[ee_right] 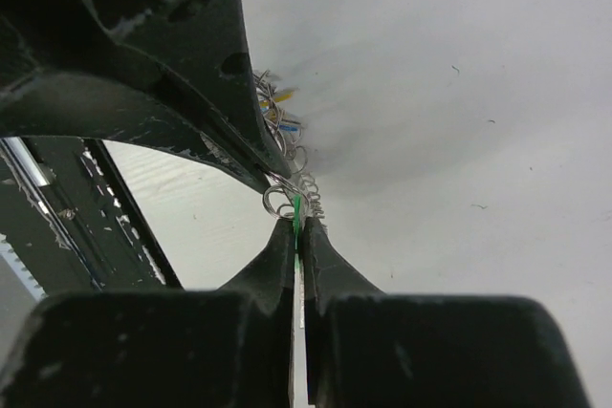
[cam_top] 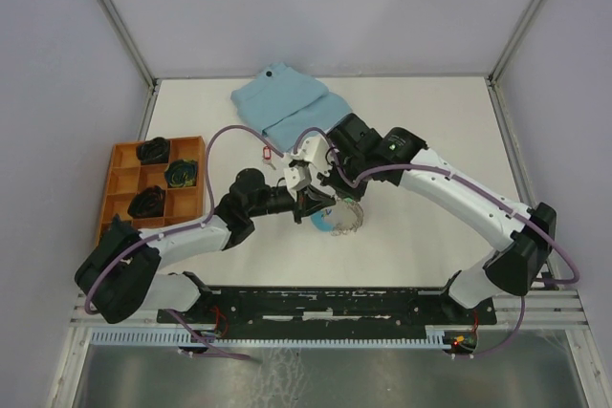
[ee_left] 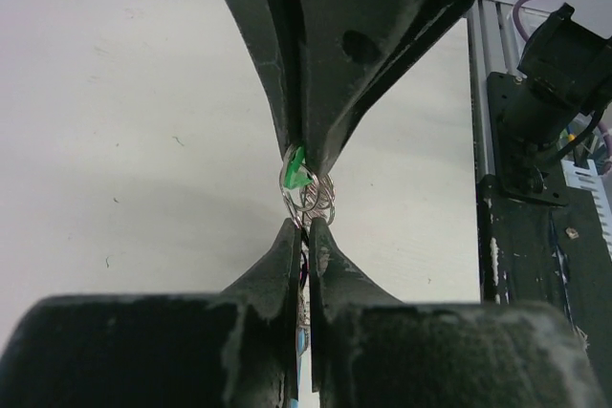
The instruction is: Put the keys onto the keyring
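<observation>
**A:** What lies around the work, going left to right?

**B:** Well left of the blue cloth (cam_top: pixel 287 102) sits an orange plastic tray (cam_top: pixel 122 179). Its square pockets hold dark bundles (cam_top: pixel 180 174). Just off the cloth's near edge, a red-tagged key (cam_top: pixel 268 153) lies on the pale matte surface (cam_top: pixel 430 140). Nearer than that, the two hands meet tip to tip.

**A:** Does anything block the view?

**B:** From above, the black wrists cover the meeting point. Only part of the keyring (cam_top: pixel 344 217) shows on the near side of the cloth. It is a silvery tangle of links with a curved light-blue strap.

**A:** What do the wrist cameras add?

**B:** The left one shows the left hand (ee_left: pixel 304 229) pinched narrow on the keyring's thin wire rings, with a green tag just above its tips. The right one shows the right hand (ee_right: pixel 296 229) clamped on the green-tagged key (ee_right: pixel 297 209). The key's green tag, seen edge-on, runs down between the fingers. That view also catches a yellow tag (ee_right: pixel 282 97) further along the chain, which the left view does not show.
</observation>
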